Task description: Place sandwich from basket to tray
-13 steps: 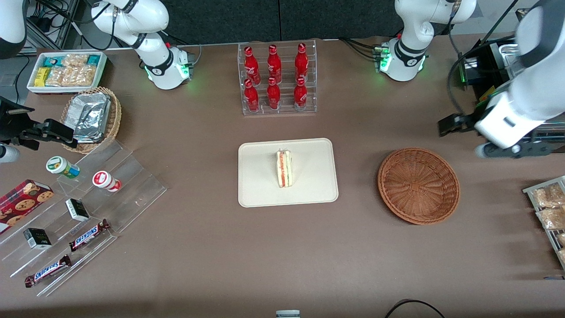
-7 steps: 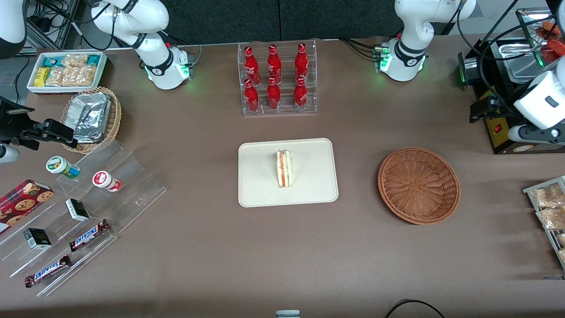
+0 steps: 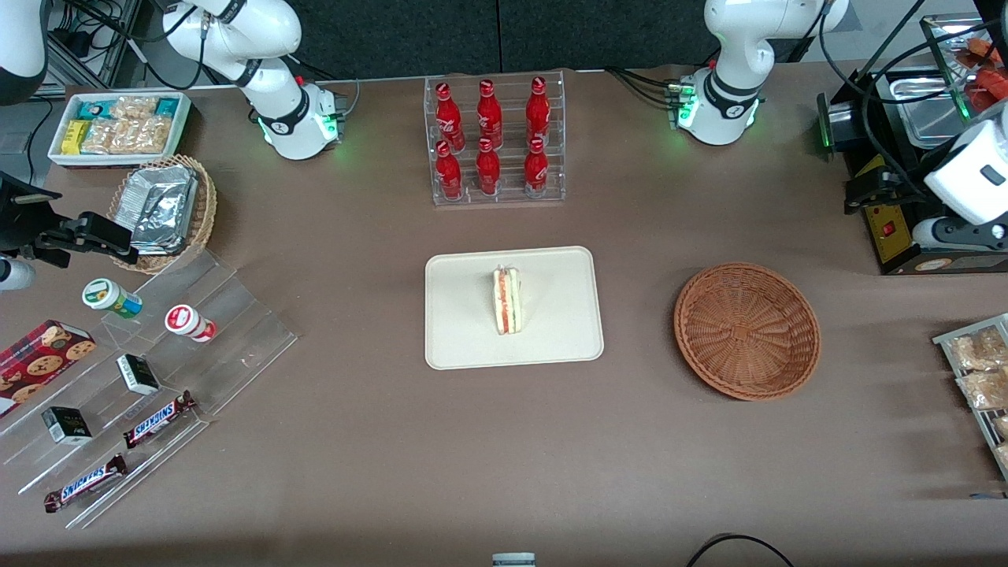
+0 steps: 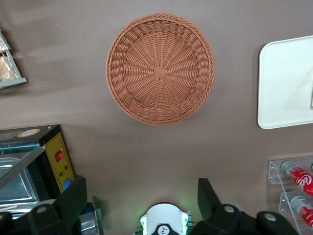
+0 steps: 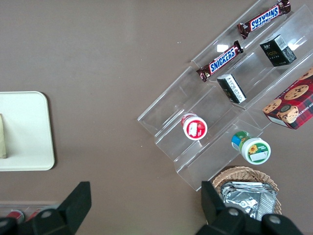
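Two bars (image 3: 122,445) on the clear stepped rack (image 3: 142,378) read SNICKERS in blue on brown wrappers, lying toward the parked arm's end of the table. The red bottles (image 3: 488,142) in their clear stand carry white script that I cannot read for certain. Next to the rack sits a red box (image 3: 39,364) printed with cookies; its words are too small to make out. Two round tubs (image 3: 150,309) rest on the rack, one with a green and yellow lid, one with a red and white lid, their print illegible.

My gripper (image 4: 142,200) hangs high above the table at the working arm's end, near a black appliance (image 3: 890,213) with a red switch and a yellow label. My two fingers (image 4: 73,198) stand wide apart with nothing between them.

The sandwich (image 3: 507,300) stands on edge in the middle of the tray (image 3: 465,346), its pink and green layers facing up. It is well apart from my gripper. The basket (image 3: 746,331) lies between us on the table, holding nothing, nearer to me than the tray is.
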Available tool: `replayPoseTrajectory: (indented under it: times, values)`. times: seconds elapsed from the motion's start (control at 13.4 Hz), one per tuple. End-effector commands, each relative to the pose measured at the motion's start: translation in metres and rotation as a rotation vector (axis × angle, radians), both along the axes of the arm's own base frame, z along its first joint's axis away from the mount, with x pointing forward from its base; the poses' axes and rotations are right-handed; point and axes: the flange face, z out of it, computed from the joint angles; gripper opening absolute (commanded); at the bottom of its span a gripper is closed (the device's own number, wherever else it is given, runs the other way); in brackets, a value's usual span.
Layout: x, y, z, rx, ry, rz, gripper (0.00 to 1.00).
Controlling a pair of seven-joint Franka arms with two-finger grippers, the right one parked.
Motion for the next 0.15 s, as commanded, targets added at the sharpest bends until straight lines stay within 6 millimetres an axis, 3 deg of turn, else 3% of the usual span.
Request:
replayPoseTrajectory:
  times: [0.0,0.07]
  values:
    - [-0.0032,-0.0002,0.0099,0.006,-0.013,0.027,1.0]
    - [-0.0034,0.0,0.0091,0.008,-0.01,0.03,1.0]
